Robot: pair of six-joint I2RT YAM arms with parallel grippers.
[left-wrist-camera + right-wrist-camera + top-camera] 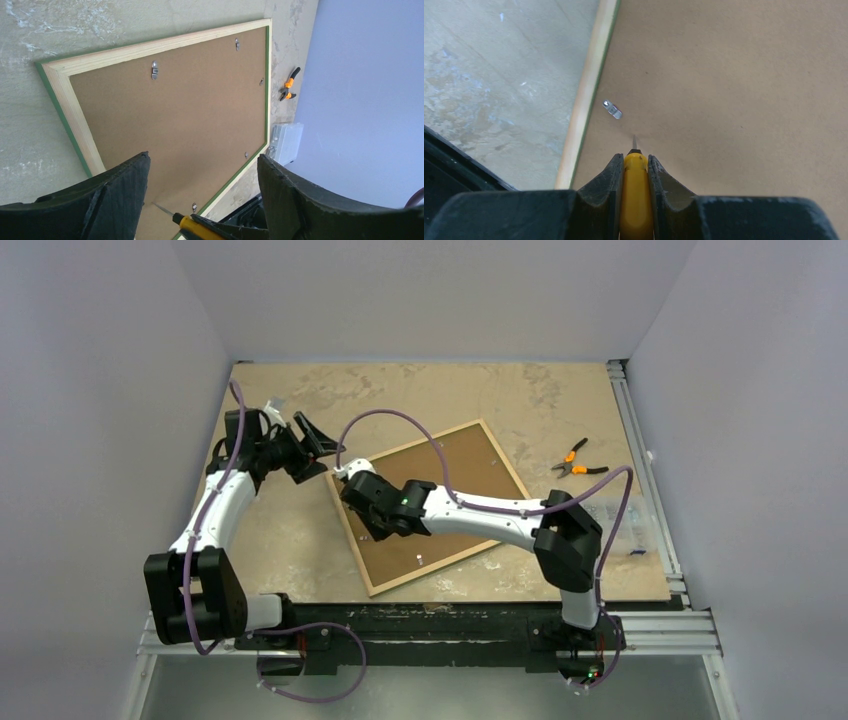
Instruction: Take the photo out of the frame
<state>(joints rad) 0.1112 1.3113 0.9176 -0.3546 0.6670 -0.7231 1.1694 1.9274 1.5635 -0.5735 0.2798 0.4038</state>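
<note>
Screwdriver point(636, 192) over the face-down photo point(734, 90)
My right fingers point(608, 186) clamped it beside a clip point(613, 109); my left fingers point(117, 195) hung apart nearby.

I saw plain pale grey walls point(430, 290) closing in a worn, blotchy tan table point(290, 540), with metal rails point(636, 425) along its right edge.

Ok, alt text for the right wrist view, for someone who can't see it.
The right gripper, jaws shut on a yellow-handled tool, aims its thin metal tip at the photo's brown back beside a metal clip. The frame's light wood edge and the table lie left.
</note>
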